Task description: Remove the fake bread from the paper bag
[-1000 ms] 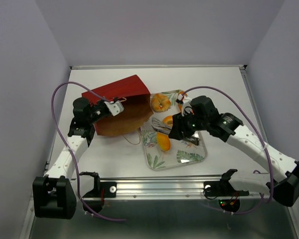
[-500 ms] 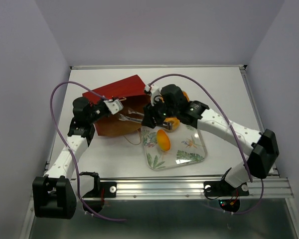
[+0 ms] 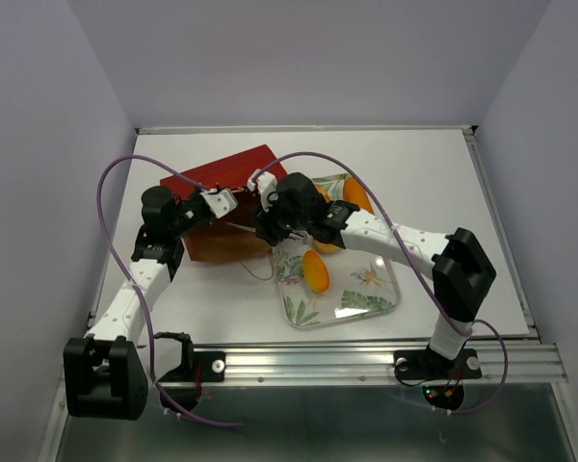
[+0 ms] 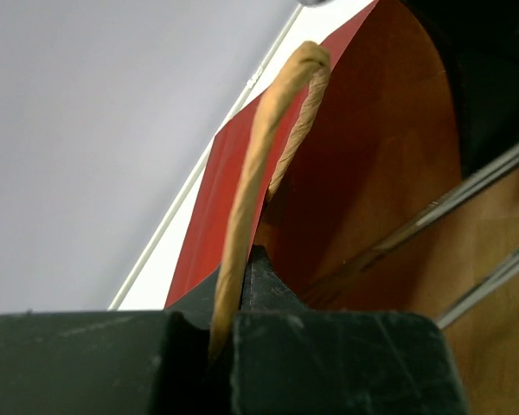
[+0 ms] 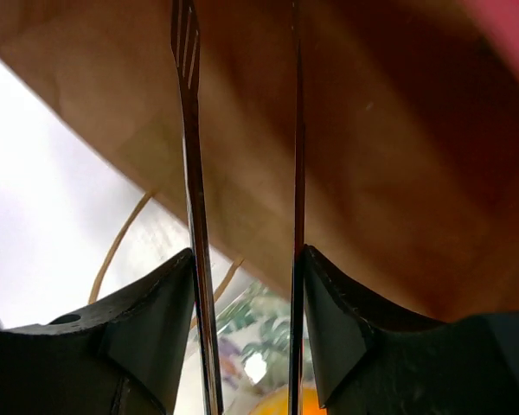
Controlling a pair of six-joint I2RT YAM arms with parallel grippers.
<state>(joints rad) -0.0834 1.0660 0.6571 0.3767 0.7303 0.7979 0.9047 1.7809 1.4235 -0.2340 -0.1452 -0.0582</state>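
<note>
The dark red paper bag [image 3: 233,173] lies on its side, its brown mouth facing the tray. My left gripper [image 3: 222,204] is shut on the bag's twine handle [image 4: 259,156] and holds the mouth open; the left wrist view shows the bag's red outside [image 4: 216,199]. My right gripper [image 3: 270,217] holds metal tongs [image 5: 189,173], whose open arms reach into the bag's brown inside [image 5: 372,130]. Four orange breads show on the tray: an oval one [image 3: 317,270], one by the right wrist [image 3: 329,243] and two at the back [image 3: 356,195]. No bread shows inside the bag.
The leaf-patterned tray [image 3: 366,303] lies right of the bag, under the right arm. The bag's second twine handle [image 3: 255,269] trails on the table in front of the mouth. A purple cable arcs over each arm.
My right arm has swung left from over the tray to the bag's mouth, carrying the tongs inside. The left gripper and bag have stayed put.
</note>
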